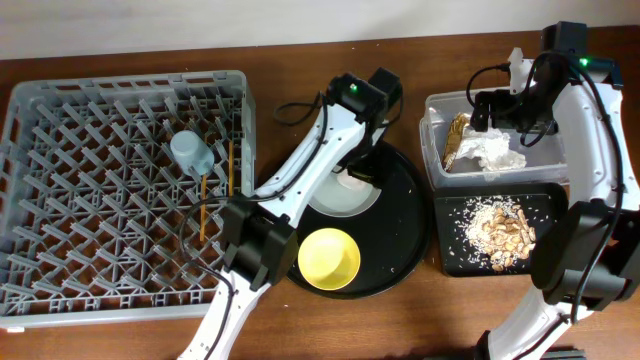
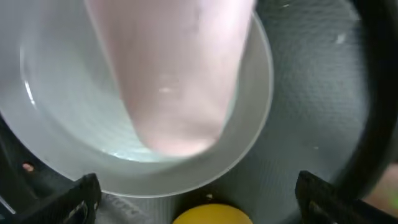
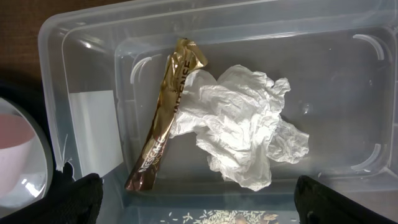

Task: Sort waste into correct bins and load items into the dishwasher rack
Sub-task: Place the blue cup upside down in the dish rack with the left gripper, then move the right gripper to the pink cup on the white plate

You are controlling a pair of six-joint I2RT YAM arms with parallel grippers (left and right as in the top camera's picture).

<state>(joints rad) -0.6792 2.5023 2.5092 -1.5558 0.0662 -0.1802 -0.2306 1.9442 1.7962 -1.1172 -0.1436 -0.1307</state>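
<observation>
Left gripper (image 2: 199, 196): fingers spread wide, holding nothing, poised over small pink cup (image 2: 174, 74).
Pink cup: on pale blue-grey round plate (image 2: 56, 137), itself on large round black tray (image 2: 311, 93).
Right gripper (image 3: 199, 199): wide apart, empty, above clear rectangular plastic tub (image 3: 348, 93).
Tub contents: crumpled white paper napkin (image 3: 242, 130) and crinkled gold-brown wrapper (image 3: 163, 124), touching.
Grey lattice dishwasher rack (image 1: 60, 150): holds small light-blue cup (image 1: 190, 152) and thin wooden chopsticks (image 1: 206, 205).

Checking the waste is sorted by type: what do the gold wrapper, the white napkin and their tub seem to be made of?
Gold wrapper: probably metallised plastic film, glossy; it glints and holds sharp creases under printed lettering.
Napkin: thin matte paper tissue, softly crumpled, no shine.
Tub: clear, smooth, rigid-looking plastic; its walls are see-through and its moulded corners catch highlights.
</observation>
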